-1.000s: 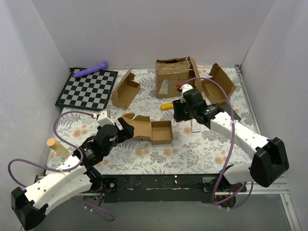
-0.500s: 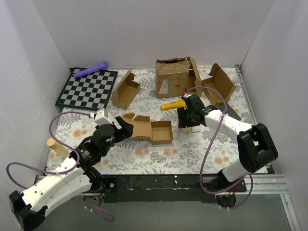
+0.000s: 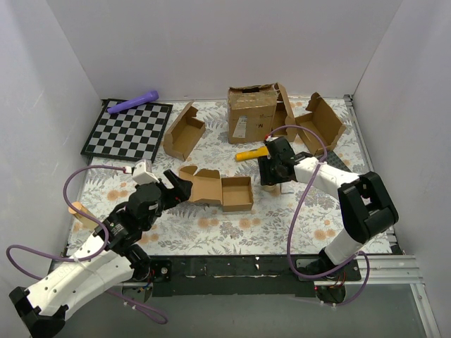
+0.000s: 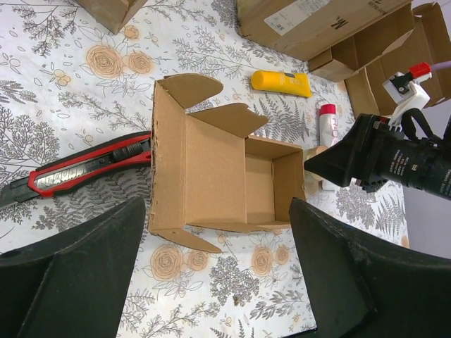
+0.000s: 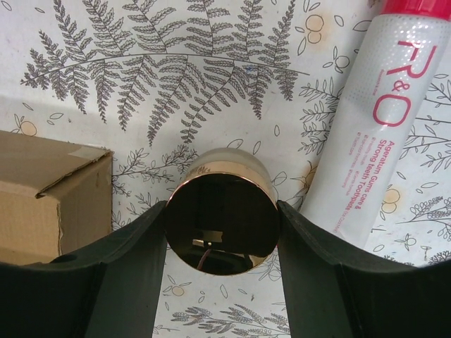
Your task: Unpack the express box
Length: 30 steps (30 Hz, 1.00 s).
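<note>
The express box [image 3: 236,192] lay open at mid-bench [image 3: 211,232], its lid flap spread to the left. Just right of it, the right claw [image 5: 220,236] gripped a gold-rimmed jar [image 5: 220,208] beside a toothpaste tube [image 5: 373,120]. The left claw [image 4: 217,211] hung wide at the lid end.

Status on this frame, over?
Left gripper open, facing box. Right gripper shut on jar beside box. Box open, looks empty. Knife lies by its lid.
</note>
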Tool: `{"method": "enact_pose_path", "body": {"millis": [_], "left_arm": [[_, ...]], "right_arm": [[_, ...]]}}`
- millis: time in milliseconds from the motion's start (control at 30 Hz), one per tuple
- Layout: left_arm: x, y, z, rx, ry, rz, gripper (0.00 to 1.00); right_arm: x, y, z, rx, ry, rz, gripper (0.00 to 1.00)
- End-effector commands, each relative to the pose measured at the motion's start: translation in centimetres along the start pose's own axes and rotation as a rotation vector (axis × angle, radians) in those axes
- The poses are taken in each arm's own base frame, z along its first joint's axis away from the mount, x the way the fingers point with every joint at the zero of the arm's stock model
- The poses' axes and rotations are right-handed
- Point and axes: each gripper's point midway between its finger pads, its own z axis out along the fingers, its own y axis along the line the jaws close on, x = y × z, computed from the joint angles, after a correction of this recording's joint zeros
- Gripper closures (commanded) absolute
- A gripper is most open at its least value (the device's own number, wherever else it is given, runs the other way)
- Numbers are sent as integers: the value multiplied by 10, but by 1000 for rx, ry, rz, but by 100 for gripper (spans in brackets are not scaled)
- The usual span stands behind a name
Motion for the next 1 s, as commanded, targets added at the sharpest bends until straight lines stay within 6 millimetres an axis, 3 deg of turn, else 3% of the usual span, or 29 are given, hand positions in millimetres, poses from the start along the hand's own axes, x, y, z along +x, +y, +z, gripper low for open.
{"method": "enact_pose_path", "body": {"millis": [0,33,67,133,233,400,467,567,733,833,867,900,933,967], "left_arm": [[-9,-3,-6,2,-12,-2,16],[-9,-4,-6,4,-12,-1,16],[-9,-4,-6,5,-11,-1,16],[-8,-4,-6,9,-8,1,16],[-7,-5,-5,14,-4,5,16],[-7,-8,-4,25,0,15,14],[-7,-11,-4,37,6,19,13],[-5,-15,-1,44,14,19,13],[-2,-16,2,36,31,13,13],[-3,-17,1,36,27,10,13],[-5,-17,1,36,21,6,13],[-6,-15,0,28,15,8,13],[-8,-16,0,30,10,9,13],[-8,-16,0,30,8,11,12]], "right_arm": [[-17,4,-4,-2,-41,6,99],[-18,4,-5,-5,-44,5,90],[-18,4,-8,-5,-44,7,71],[-21,3,-12,3,-54,14,52],[-34,2,-28,25,-97,22,40],[-63,11,-70,4,-217,18,30],[-75,15,-85,-15,-264,11,13],[-75,19,-93,-36,-256,-9,11],[-62,19,-86,-47,-237,-10,12],[-62,21,-96,-49,-282,-18,16],[-77,26,-117,-66,-390,-41,16],[-65,31,-118,-40,-433,-91,16],[-66,36,-126,-47,-504,-119,15],[-89,47,-162,-104,-703,-120,13]]}}
